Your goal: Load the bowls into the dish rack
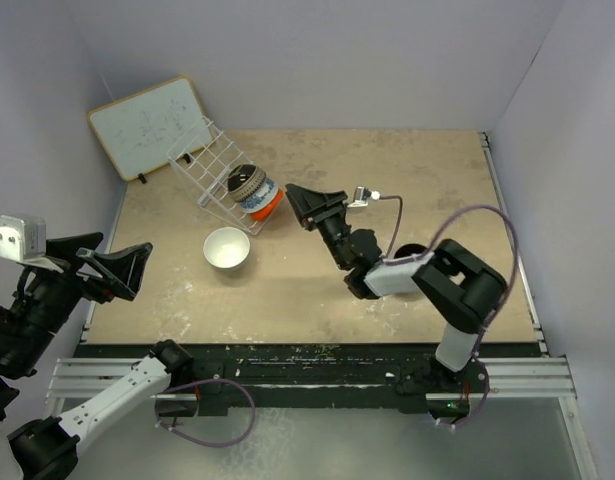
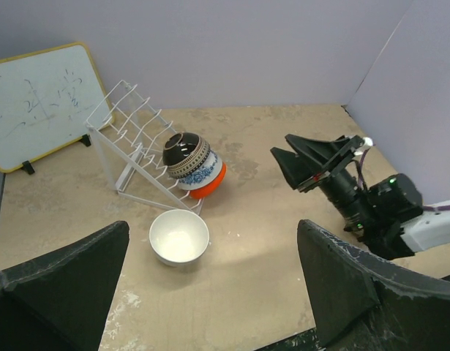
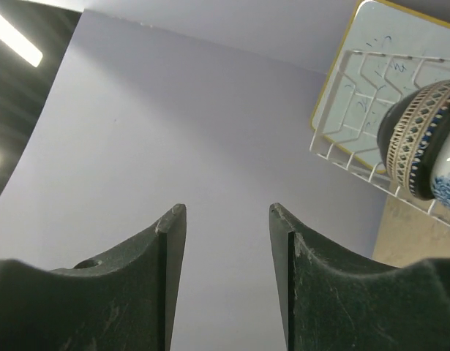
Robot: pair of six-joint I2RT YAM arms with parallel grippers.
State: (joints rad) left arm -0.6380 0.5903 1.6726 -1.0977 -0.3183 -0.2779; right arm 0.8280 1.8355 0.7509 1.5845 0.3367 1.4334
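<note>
White wire rack (image 2: 126, 128): three nested bowls (image 2: 194, 164) | white bowl (image 2: 179, 236): empty (beside rack) | jaws: left wide, right parted, both empty

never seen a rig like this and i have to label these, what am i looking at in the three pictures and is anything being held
These are two robot arms bolted at the near edge of a table, each ending in a two-finger gripper. One picture looks down from above. The other two come from cameras on the wrists, so the dark wedges at the bottom are that gripper's own fingers. On the table stands a white wire dish rack with three bowls nested on their sides: brown-inside bowl, blue-and-white bowl, orange-red bowl. A white bowl sits loose in front, a whiteboard behind. The left gripper and right gripper are open, holding nothing.
</note>
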